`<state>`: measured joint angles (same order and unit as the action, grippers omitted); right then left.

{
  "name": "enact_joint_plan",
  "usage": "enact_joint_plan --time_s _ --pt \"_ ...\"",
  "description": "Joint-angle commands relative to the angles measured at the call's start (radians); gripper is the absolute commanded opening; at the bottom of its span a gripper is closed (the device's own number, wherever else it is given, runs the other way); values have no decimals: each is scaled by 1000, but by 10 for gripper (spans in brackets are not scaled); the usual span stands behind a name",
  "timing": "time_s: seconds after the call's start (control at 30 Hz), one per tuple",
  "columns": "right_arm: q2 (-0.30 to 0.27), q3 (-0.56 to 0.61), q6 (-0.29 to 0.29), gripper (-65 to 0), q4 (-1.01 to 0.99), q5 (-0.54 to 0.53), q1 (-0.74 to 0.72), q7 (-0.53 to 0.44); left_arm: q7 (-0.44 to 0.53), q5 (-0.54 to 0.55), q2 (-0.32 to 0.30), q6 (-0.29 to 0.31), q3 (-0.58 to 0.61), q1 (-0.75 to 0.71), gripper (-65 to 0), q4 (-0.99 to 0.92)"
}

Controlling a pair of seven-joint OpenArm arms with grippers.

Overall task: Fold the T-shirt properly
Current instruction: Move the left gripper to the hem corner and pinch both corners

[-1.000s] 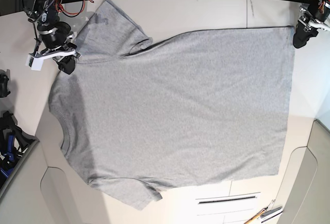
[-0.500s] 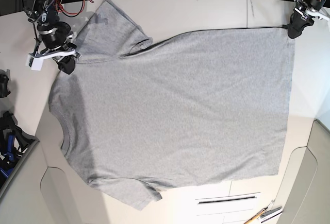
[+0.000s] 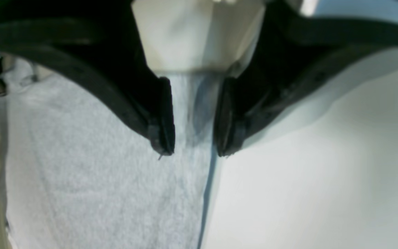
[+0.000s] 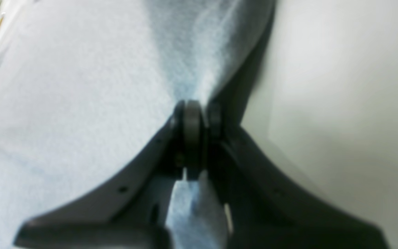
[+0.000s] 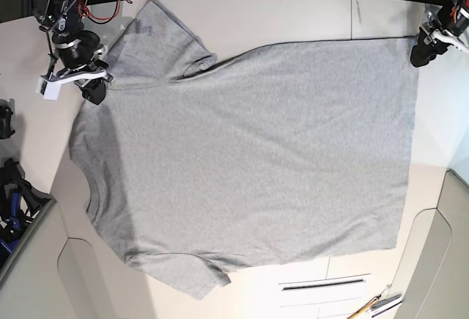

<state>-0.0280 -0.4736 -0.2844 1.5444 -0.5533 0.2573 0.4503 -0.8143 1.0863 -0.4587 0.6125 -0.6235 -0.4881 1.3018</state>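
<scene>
**Left pincer hovers again at the hem corner**

The grey T-shirt (image 5: 249, 158) lies flat on the white surface (image 5: 293, 15). The right pincer (image 5: 93, 90) stays clamped on the shoulder cloth. The left pincer (image 5: 421, 53), jaws apart and empty, has shifted back beside the hem corner; no fold started.

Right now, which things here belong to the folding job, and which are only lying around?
Belongs to the job:
- T-shirt, spread flat
- right gripper, shut on its shoulder
- left gripper, open at the hem corner

Lying about:
- tools at the table edge
</scene>
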Motion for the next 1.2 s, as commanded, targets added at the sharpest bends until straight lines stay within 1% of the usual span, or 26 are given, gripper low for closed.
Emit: enact_joint_plan --time_s 0.0,0.3,0.37,0.43,0.57,0.73,0.87,0.93,1.17 --pt "-7 -2 -11 -650 15 -14 -4 -19 -68 -96 -2 -52 4 -33 -379 -11" --pt "-7 -2 -11 -650 15 -14 -4 -19 -97 -93 -4 -51 6 -33 -379 -11" --pt "-7 -2 -11 -650 15 -14 -4 -19 -100 -93 -5 -46 20 -33 -379 -11" --pt "-7 -2 -11 -650 15 -14 -4 -19 -111 -94 -5 -27 43 -33 -379 -11" --pt "-7 -2 -11 -650 15 -14 -4 -19 -113 -95 -5 -25 95 -30 -379 -11" --pt "-7 -2 -11 -650 15 -14 -4 -19 -123 -92 -5 -24 97 -30 -379 -11" --pt "-7 -2 -11 -650 15 -15 -5 -19 -169 -58 -5 12 97 -31 -379 -11" --pt "-7 -2 -12 -650 15 -14 -5 -19 -185 -43 -5 13 97 -30 -379 -11" --pt "-7 -2 -11 -650 15 -15 -5 -19 -186 -34 -5 13 97 -30 -379 -11"
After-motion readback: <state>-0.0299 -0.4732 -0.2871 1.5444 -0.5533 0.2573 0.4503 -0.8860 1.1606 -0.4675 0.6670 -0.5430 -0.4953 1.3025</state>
